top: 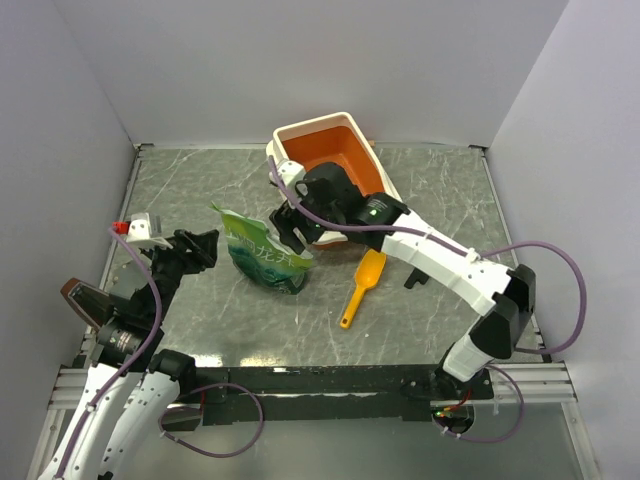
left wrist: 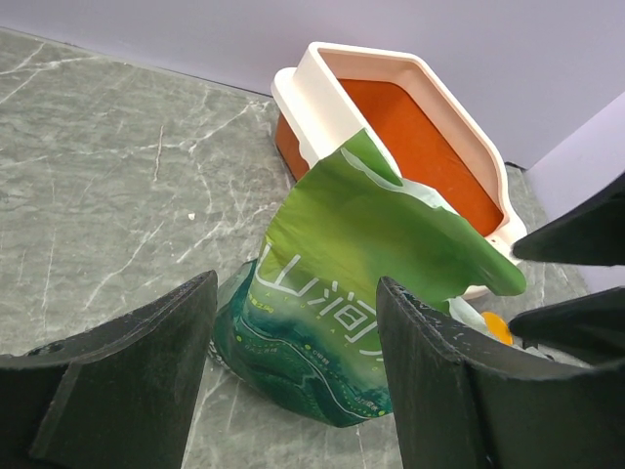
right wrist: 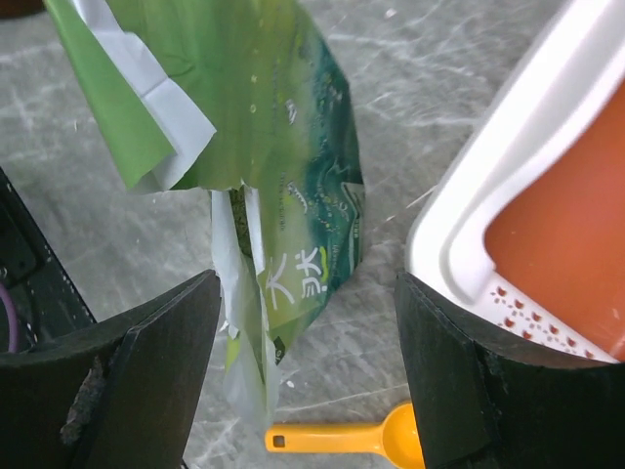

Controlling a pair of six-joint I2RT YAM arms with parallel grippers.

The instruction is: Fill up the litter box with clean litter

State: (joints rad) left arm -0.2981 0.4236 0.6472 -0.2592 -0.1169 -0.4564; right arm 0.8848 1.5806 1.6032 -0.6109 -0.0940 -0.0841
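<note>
At the left, the left gripper (top: pixel 205 247) hangs with its jaws spread and nothing between them, near the crumpled green bag (top: pixel 262 257) that stands on the table (top: pixel 180 190). Just right of the bag's top, the right gripper (top: pixel 288 228) has its jaws spread too, gripping nothing. The litter box (top: pixel 312 127) sits at the far side, partly behind the right arm. An orange-yellow scoop (top: pixel 362 287) lies near right of the bag.

A grey marbled tabletop (top: pixel 200 320) sits enclosed by plain pale lavender walls (top: pixel 300 60).
</note>
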